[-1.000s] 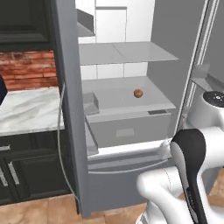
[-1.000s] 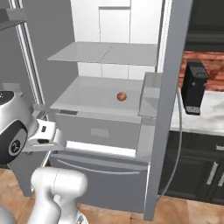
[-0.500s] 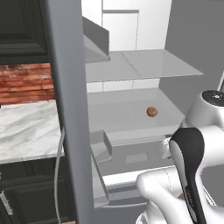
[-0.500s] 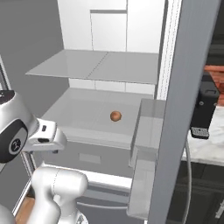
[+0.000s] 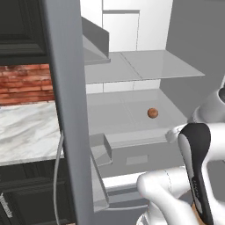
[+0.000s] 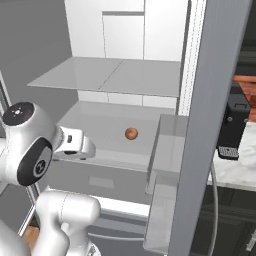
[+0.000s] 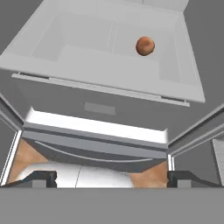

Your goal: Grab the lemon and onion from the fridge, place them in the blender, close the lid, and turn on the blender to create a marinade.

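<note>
The fridge [image 5: 132, 66] stands open, and the onion [image 5: 152, 113] sits alone on the wide lower shelf [image 6: 100, 130] — at about one o'clock in the hand view. The end effector [image 7: 112, 177] hangs in front of the drawers, its fingertips [image 7: 41, 177] set wide apart, holding nothing. A coffee machine [image 6: 233, 125] stands on the marble desk [image 5: 26, 132] — past the right-hand door.

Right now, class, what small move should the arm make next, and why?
Probably reach forward and up toward the onion. It sits alone on the fridge shelf, well ahead of the fingers, which look spread wide apart with nothing between them.
</note>
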